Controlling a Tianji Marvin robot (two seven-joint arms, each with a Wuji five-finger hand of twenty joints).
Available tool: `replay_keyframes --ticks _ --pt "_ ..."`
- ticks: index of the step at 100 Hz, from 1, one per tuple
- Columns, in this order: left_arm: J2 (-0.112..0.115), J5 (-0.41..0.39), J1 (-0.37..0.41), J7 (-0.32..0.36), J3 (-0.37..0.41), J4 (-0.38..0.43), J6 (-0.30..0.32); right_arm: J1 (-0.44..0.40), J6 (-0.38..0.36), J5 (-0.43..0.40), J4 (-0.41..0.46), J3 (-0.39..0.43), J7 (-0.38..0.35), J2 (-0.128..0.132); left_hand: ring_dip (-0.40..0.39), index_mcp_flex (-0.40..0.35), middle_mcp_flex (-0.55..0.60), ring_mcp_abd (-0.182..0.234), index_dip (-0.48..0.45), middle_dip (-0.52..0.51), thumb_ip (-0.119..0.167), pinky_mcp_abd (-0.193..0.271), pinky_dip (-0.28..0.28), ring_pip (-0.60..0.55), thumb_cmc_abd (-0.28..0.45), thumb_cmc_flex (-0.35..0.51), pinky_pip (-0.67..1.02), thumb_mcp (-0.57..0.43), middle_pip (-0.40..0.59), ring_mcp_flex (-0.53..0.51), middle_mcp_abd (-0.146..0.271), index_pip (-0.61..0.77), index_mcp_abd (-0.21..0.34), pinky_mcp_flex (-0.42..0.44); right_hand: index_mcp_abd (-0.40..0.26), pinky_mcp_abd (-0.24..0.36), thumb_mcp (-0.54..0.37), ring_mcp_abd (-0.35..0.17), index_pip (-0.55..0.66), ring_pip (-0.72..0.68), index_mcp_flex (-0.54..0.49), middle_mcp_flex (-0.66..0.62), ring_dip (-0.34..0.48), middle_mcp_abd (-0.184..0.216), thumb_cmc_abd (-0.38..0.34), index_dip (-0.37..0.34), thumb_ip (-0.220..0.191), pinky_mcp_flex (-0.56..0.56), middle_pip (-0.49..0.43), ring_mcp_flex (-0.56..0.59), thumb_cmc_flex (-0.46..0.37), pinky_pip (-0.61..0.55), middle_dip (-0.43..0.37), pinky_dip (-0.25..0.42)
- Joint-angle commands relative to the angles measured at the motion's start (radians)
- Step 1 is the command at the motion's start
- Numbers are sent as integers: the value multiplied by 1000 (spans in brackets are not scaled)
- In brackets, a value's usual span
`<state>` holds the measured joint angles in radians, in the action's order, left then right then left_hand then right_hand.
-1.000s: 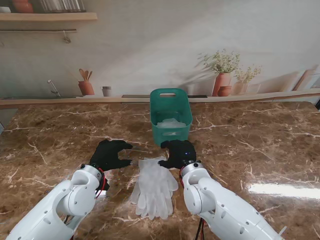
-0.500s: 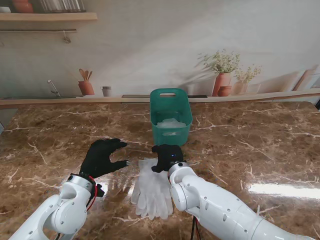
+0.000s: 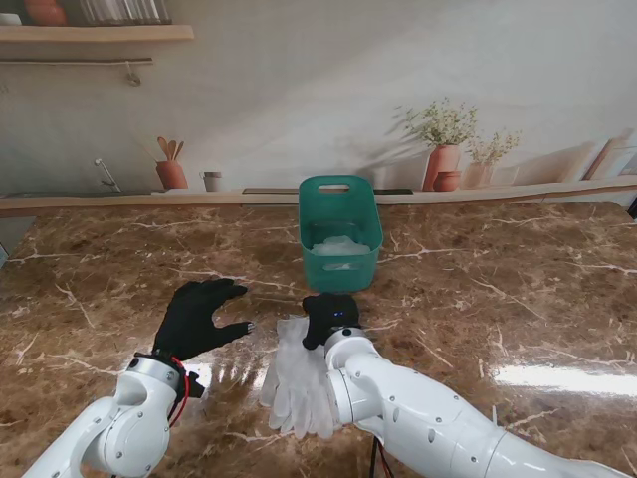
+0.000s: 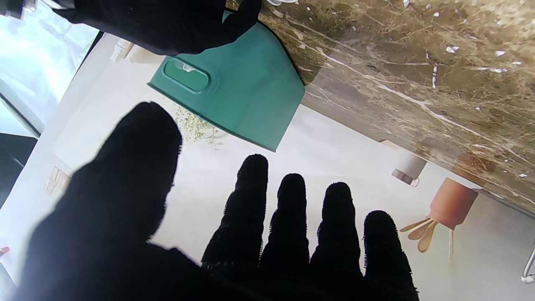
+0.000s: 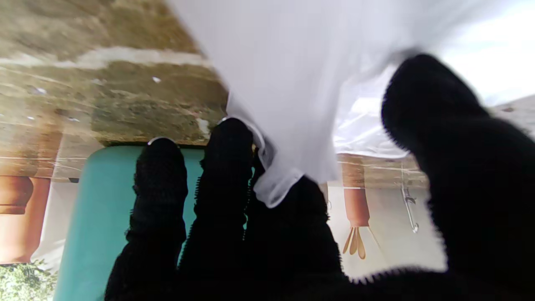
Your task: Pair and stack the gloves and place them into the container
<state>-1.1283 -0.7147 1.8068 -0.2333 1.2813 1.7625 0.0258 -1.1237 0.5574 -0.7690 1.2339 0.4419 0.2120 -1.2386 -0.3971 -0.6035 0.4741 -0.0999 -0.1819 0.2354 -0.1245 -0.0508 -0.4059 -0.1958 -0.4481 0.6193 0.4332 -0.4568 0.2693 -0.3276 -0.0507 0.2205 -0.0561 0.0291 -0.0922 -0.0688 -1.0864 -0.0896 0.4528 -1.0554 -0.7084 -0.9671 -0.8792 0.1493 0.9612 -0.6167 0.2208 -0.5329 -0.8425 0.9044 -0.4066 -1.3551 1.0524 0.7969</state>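
A stack of white gloves (image 3: 299, 373) lies flat on the marble table, fingers pointing toward me. My right hand (image 3: 330, 317), in a black glove, sits on their cuff end. In the right wrist view the white fabric (image 5: 292, 83) runs between the fingers (image 5: 225, 175) and the thumb, which stand apart; the cuff edge rests against the fingers. My left hand (image 3: 199, 317) hovers open to the left of the gloves, fingers spread (image 4: 288, 217), holding nothing. The green container (image 3: 339, 239) stands farther from me with white gloves (image 3: 338, 246) inside.
The container (image 4: 246, 92) also shows in the left wrist view, as does my right hand (image 4: 167, 25). A back ledge carries terracotta pots (image 3: 442, 164) and a utensil jar (image 3: 171, 174). Brown marble table (image 3: 518, 299) extends to both sides.
My right hand has moved left and toward me onto the gloves' cuffs. My left hand has drawn slightly left and back, staying open.
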Motion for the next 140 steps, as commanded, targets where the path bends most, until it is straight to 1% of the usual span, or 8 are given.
replay_keyframes --ticks 1,15,34,91,96,101,112,140 --pt "-4 -1 9 -7 1 1 4 -39 -14 7 -20 -6 -6 -1 17 9 -23 55 4 -11 26 6 0 28 39 1 -8 27 -28 38 32 -1 15 12 -186 -7 9 -13 309 15 -216 44 -23 39 62 -141 114 59 -13 -78 -55 23 53 29" --pt "-4 0 14 -10 4 3 2 -62 -46 5 -15 14 31 -2 19 4 -22 57 1 -12 28 3 -3 31 43 6 -9 41 -30 37 34 4 18 15 -285 21 27 27 446 304 -282 218 136 -17 84 -282 144 143 213 -300 -126 131 -150 43" --pt "-4 -4 19 -10 9 6 1 -106 -124 32 4 84 107 -8 20 0 -19 57 -1 -14 30 -1 -6 33 49 12 -11 53 -31 32 30 9 21 14 -299 -4 -5 51 459 480 -354 -77 308 -42 82 -510 123 -68 386 56 -183 97 -474 -9" --pt "-2 -7 14 1 18 7 7 -133 -394 114 15 259 257 -17 20 -17 -20 58 -9 -15 34 -8 -6 39 57 27 -42 80 -34 35 30 24 29 20 -273 8 -11 48 519 308 -403 -371 190 -8 143 -471 110 -249 284 305 -316 -30 -332 -74" --pt "-2 -8 14 0 19 7 7 -139 -413 115 21 269 261 -15 20 -17 -20 58 -10 -15 34 -9 -7 39 57 27 -44 82 -35 36 31 25 30 20 -265 7 -10 50 446 307 -343 -369 181 -8 131 -401 105 -241 283 297 -322 -17 -330 -80" --pt "-2 -9 14 -1 19 7 7 -147 -429 111 30 278 262 -10 20 -17 -20 60 -10 -16 35 -10 -9 39 57 28 -45 83 -35 36 34 25 30 20 -202 9 -14 51 387 311 -242 -369 171 -8 127 -125 103 -236 282 293 -325 -7 -329 -82" --pt "-1 -12 14 2 21 8 9 -164 -472 90 41 294 276 0 20 -17 -21 62 -11 -16 35 -7 -11 41 57 30 -49 85 -35 37 33 27 33 20 -168 11 -15 51 428 311 -250 -370 169 -20 139 59 106 -233 278 291 -326 1 -325 -82" --pt "1 -22 17 0 26 8 18 -248 -607 -55 73 328 341 51 21 -14 -23 63 -13 -17 36 -7 -17 43 60 31 -57 87 -37 37 32 29 36 20 -277 19 -2 35 530 314 -283 -340 154 3 82 14 98 -189 279 253 -302 3 -289 -74"
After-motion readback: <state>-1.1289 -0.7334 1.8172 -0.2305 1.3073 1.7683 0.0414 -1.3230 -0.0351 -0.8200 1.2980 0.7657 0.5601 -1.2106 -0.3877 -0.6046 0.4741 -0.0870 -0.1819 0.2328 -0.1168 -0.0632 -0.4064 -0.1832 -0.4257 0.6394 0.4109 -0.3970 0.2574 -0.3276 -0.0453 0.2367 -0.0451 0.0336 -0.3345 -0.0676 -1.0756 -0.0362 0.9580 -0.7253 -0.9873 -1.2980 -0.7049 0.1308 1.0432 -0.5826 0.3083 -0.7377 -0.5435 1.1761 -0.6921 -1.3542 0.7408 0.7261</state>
